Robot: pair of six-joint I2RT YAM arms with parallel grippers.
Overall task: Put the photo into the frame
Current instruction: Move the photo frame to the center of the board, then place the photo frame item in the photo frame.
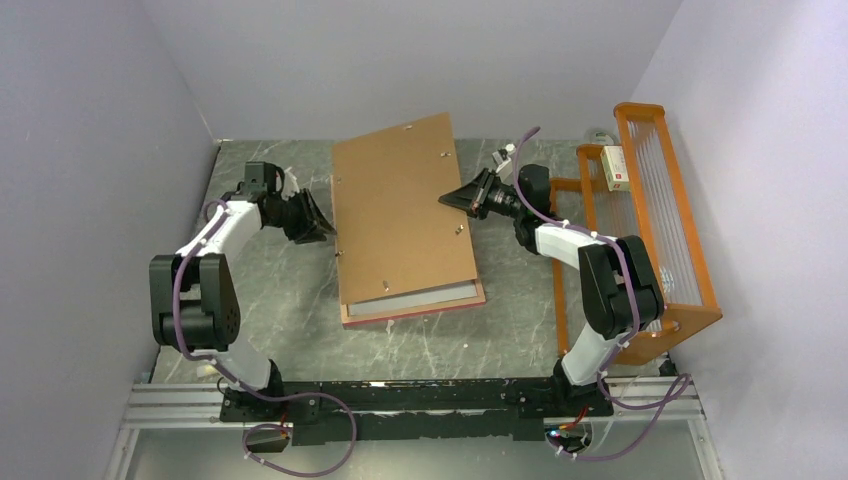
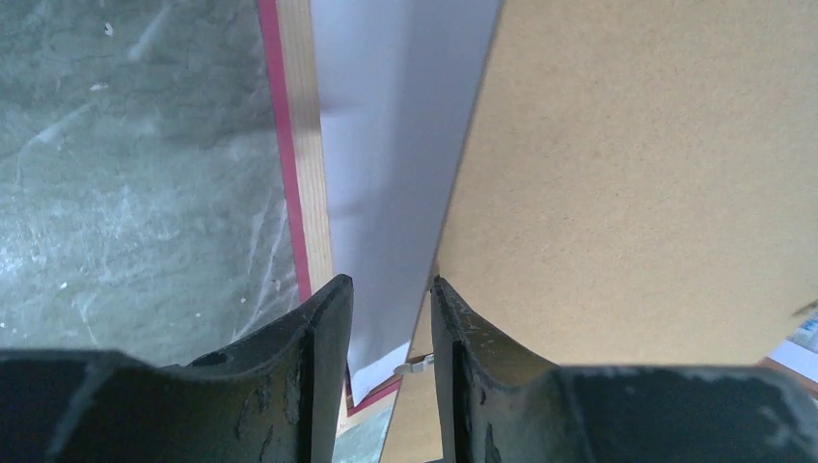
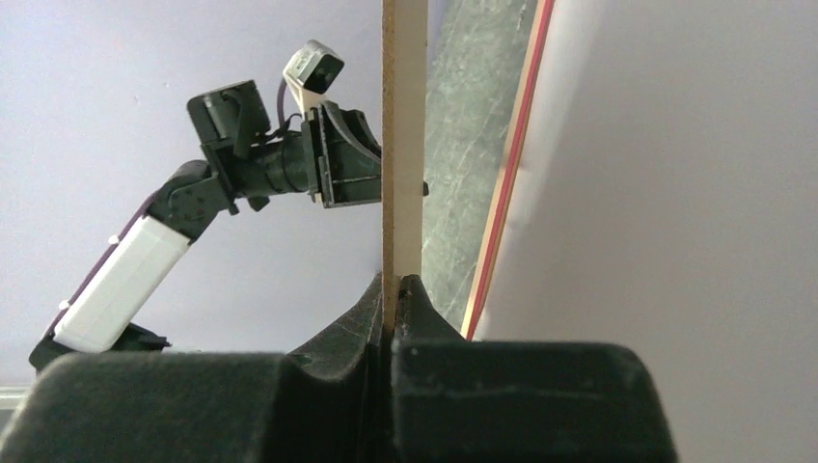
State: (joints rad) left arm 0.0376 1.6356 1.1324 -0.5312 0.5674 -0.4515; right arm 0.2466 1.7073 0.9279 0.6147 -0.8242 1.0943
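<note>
While the right jaws pinch the right edge of the brown board [image 1: 400, 210] and hold it tilted up, the left jaws sit at the board's left edge with a narrow gap between them, gripping nothing I can make out. Under the board lies the frame [image 2: 309, 164], face down on the worktop [image 1: 280, 300], its pink rim showing. The photo [image 2: 386, 164] rests white back up under the board, apparently inside the frame, with one corner visible below through the gap between the left jaws. It looks seated, so the step in hand is probably lowering the board. Square the board to the frame first, lower it slowly, and keep the left jaws from snagging the photo's corner.
</note>
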